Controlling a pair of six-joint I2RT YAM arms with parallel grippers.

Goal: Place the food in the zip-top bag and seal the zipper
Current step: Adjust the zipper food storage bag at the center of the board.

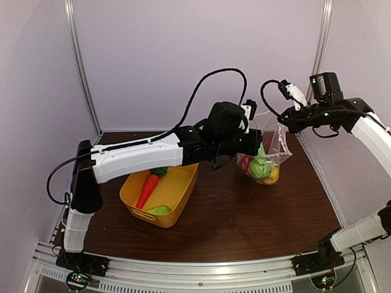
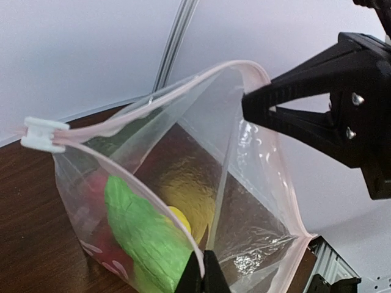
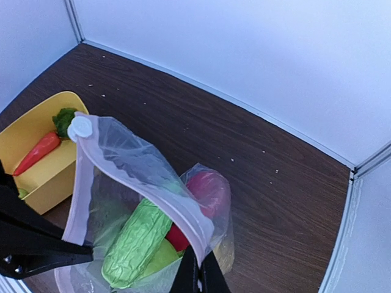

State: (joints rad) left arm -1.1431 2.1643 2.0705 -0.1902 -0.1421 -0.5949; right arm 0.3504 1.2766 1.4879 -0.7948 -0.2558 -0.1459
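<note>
The zip-top bag (image 1: 267,160) is held up at the back right of the table with its mouth open. My left gripper (image 2: 203,276) is shut on the near side of the bag's rim. My right gripper (image 3: 198,276) is shut on the opposite side. The zipper (image 2: 122,122) is a pale pink strip, parted, with a white slider (image 2: 41,134) at one end. Food in the bag: a green cabbage (image 3: 137,241), a red apple (image 3: 209,189) and a yellow lemon (image 2: 181,220). An orange carrot (image 1: 146,190) and green pieces (image 1: 160,209) lie in the yellow tub (image 1: 177,207).
The yellow tub stands left of the bag, under my left forearm (image 1: 137,155). The dark wooden table (image 1: 244,220) is enclosed by white walls, and a metal rail (image 1: 195,268) runs along the near edge.
</note>
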